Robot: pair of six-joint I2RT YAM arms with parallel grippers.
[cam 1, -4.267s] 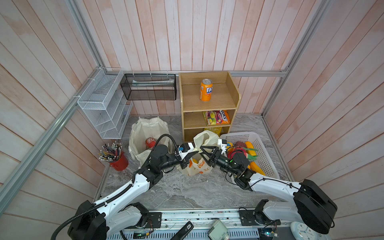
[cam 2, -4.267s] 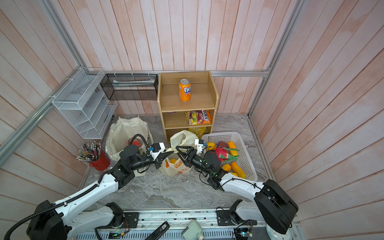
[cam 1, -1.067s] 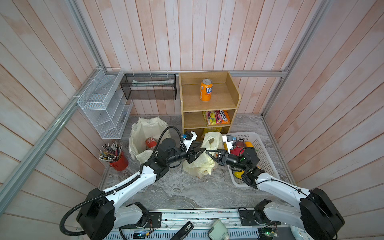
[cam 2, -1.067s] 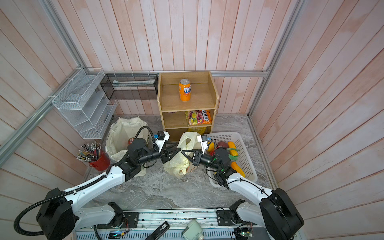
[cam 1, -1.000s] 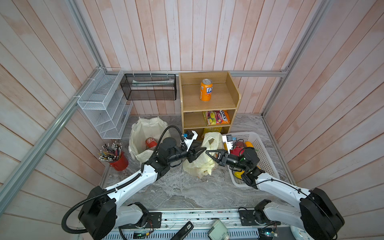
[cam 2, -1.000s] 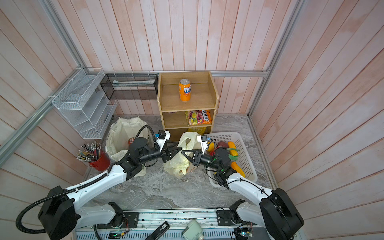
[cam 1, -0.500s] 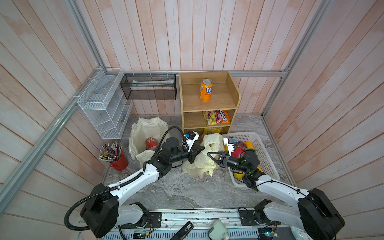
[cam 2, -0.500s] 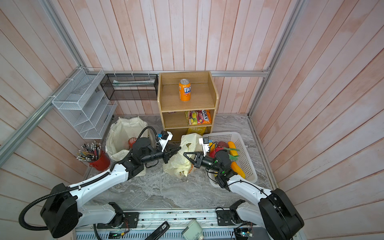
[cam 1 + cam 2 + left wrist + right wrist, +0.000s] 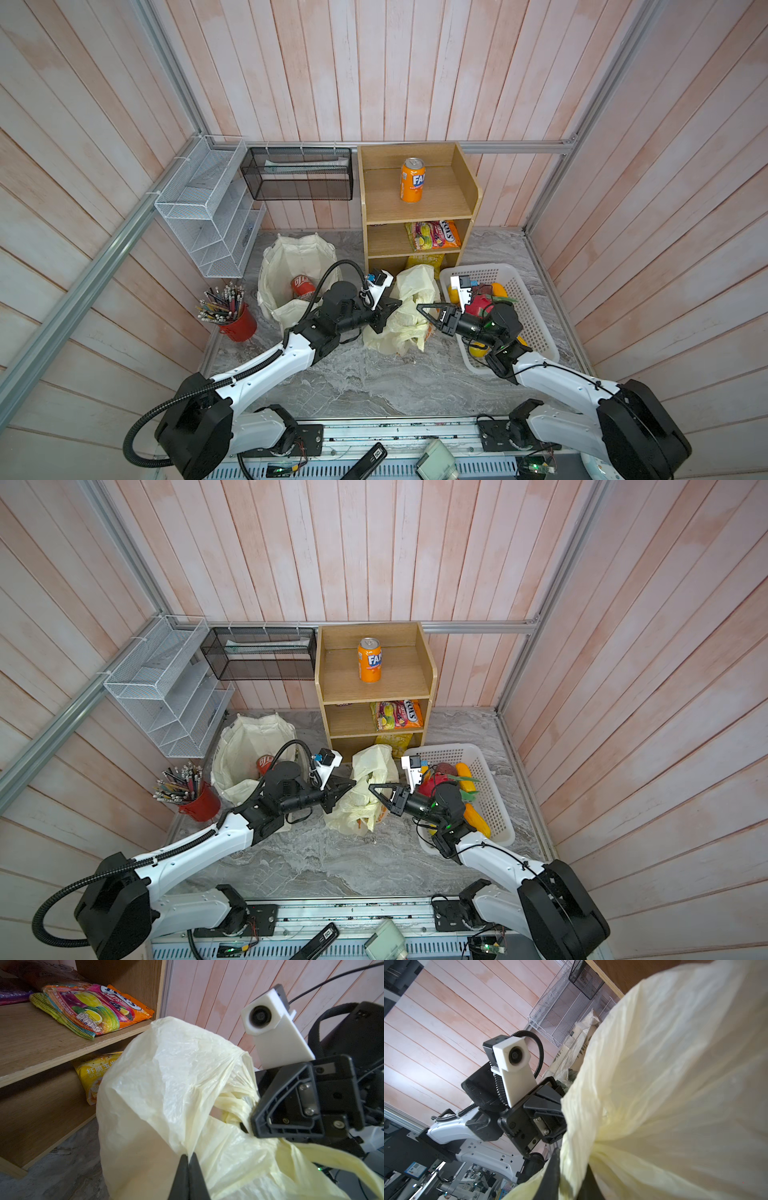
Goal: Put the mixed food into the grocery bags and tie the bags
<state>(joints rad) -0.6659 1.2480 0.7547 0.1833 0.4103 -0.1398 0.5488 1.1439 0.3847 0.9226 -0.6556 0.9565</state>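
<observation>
2 grippers pinch the bag
The left gripper is clenched on a bag fold; the right gripper grasps twisted plastic on the opposite side.

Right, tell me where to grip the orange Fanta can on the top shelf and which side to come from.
Grip the orange Fanta can across the middle of its round body, coming in from the open front of the wooden shelf unit. It stands upright and alone on the top shelf, with raised side walls and a back panel blocking the other sides.
</observation>
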